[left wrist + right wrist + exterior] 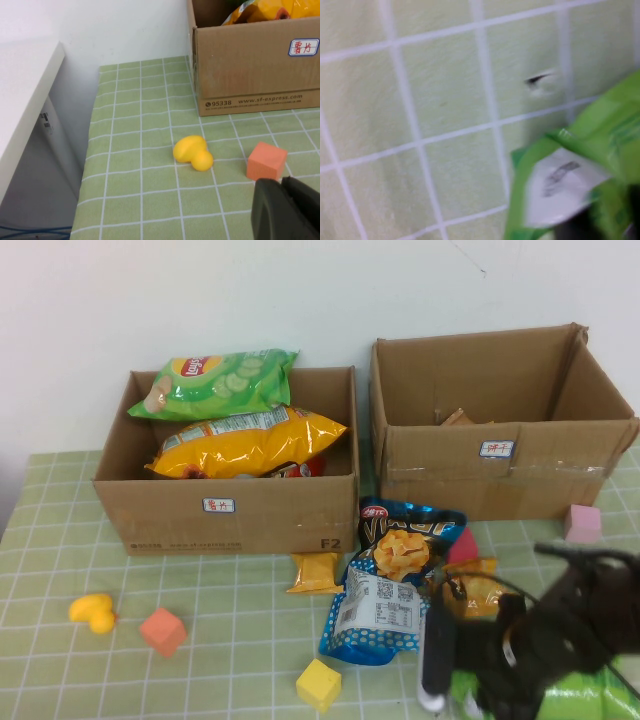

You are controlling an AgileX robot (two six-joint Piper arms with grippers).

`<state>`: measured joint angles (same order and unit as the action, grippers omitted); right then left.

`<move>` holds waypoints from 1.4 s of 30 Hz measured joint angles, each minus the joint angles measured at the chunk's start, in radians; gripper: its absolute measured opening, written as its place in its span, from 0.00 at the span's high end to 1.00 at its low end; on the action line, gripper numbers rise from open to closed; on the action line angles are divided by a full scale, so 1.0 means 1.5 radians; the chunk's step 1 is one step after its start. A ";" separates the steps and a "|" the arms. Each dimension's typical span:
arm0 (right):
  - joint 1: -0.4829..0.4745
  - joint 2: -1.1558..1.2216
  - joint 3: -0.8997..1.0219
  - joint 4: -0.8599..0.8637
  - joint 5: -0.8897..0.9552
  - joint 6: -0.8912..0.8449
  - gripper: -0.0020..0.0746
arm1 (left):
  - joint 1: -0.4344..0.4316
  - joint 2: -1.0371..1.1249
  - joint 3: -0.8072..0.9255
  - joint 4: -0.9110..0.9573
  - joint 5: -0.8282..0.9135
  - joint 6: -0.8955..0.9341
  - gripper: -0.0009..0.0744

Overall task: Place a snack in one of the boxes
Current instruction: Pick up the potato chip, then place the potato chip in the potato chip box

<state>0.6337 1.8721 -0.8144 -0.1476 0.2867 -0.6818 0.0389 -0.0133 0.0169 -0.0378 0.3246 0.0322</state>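
My right gripper [500, 685] is low over the table's front right corner, shut on a green snack bag [585, 698]. In the right wrist view the bag [580, 170], green with a white label, fills the space at the gripper [600, 227] just above the checked cloth. The left cardboard box [230, 515] holds a green chips bag [215, 380] and a yellow one [245, 440]. The right box [500, 480] stands open behind my right arm. My left gripper [282, 187] is shut and empty, near an orange cube [266, 160]; it is out of the high view.
A blue chips bag [390, 580] and small orange packets [315, 572] lie in front of the boxes. A yellow duck [93, 612], an orange cube [162, 630], a yellow cube [318, 683] and a pink cube [582, 523] lie on the cloth. The table's left edge [92, 150] drops off.
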 joint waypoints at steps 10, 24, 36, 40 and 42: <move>0.000 -0.061 -0.185 0.001 0.137 0.172 0.96 | 0.000 0.000 0.000 0.000 0.000 0.000 0.99; 0.000 -0.168 -0.321 0.067 -0.234 0.250 0.96 | 0.000 0.000 0.000 0.000 0.000 0.000 0.99; -0.006 -0.021 -0.336 0.089 -0.676 0.434 0.96 | 0.000 0.000 0.000 0.000 0.000 0.000 0.99; -0.019 0.052 -0.363 0.130 -0.744 0.447 0.96 | 0.000 0.000 0.000 0.000 0.000 0.000 0.99; -0.032 0.092 -0.380 0.147 -0.768 0.441 0.96 | 0.000 0.000 0.000 0.000 0.000 0.000 0.99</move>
<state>0.5862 2.0108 -1.3848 0.0733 -0.8657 -0.0198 0.0389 -0.0133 0.0169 -0.0378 0.3246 0.0322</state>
